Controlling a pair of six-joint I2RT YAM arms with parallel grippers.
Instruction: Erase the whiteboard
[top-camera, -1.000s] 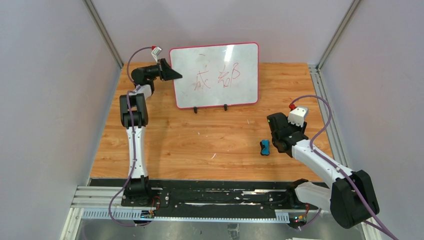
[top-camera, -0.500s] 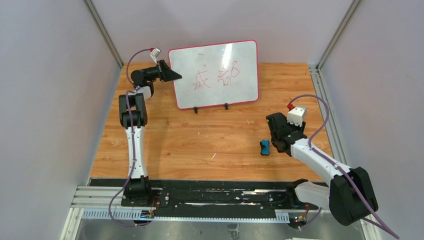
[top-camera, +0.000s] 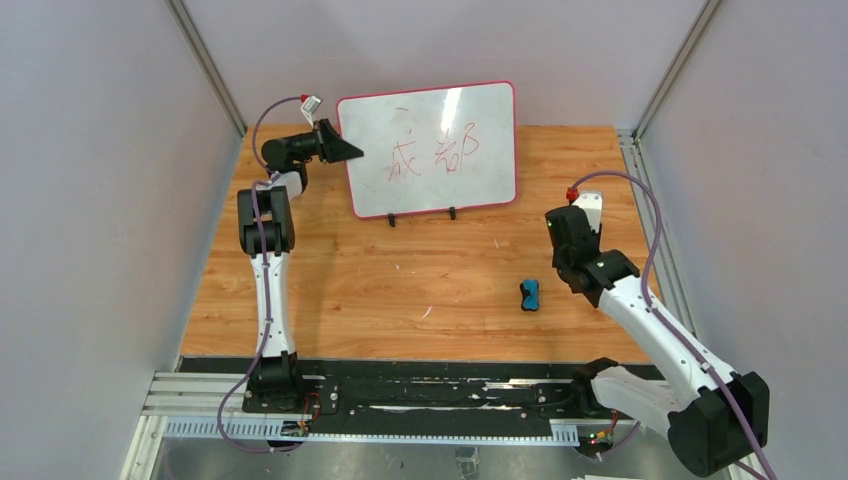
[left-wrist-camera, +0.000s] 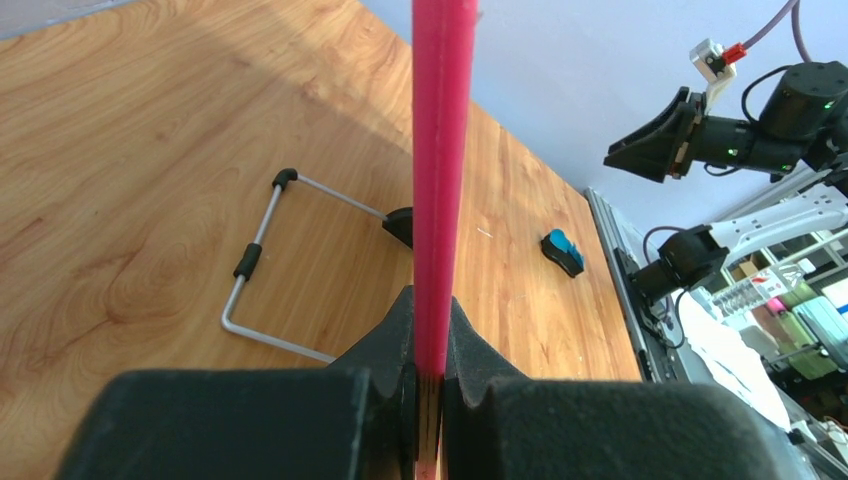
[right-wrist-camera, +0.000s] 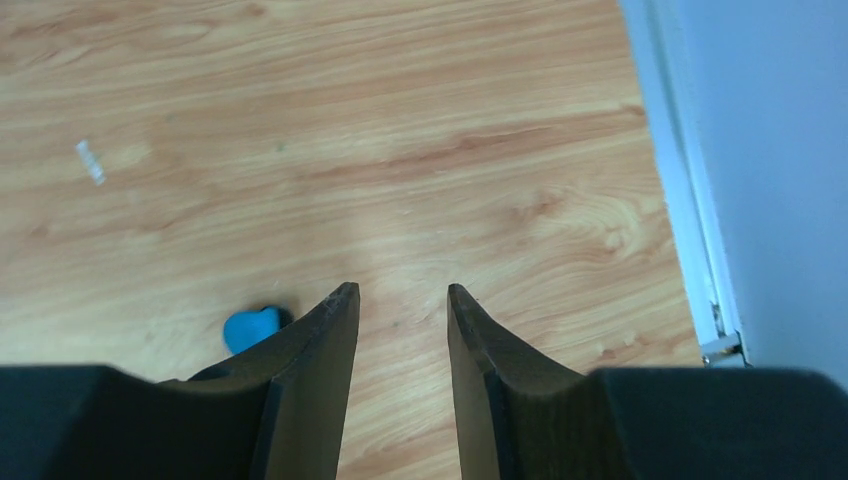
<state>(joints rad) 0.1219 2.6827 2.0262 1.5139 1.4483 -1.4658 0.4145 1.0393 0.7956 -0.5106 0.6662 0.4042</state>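
Note:
The whiteboard (top-camera: 430, 150) stands upright at the back of the table, white with a red-pink frame and red handwritten characters on it. My left gripper (top-camera: 352, 150) is shut on its left edge; in the left wrist view the red frame (left-wrist-camera: 443, 180) runs up from between the fingers. The small blue-and-black eraser (top-camera: 530, 295) lies on the table at the right front, and shows in the left wrist view (left-wrist-camera: 563, 251) and partly in the right wrist view (right-wrist-camera: 250, 327). My right gripper (top-camera: 562, 268) is open and empty, raised to the right of the eraser.
The board's wire stand (left-wrist-camera: 262, 268) rests on the wooden table (top-camera: 420, 290) behind it. Grey walls and metal posts close in the sides. A metal rail (right-wrist-camera: 690, 200) runs along the table's right edge.
My right arm has lifted and swung back. The left gripper and the whiteboard have barely moved.

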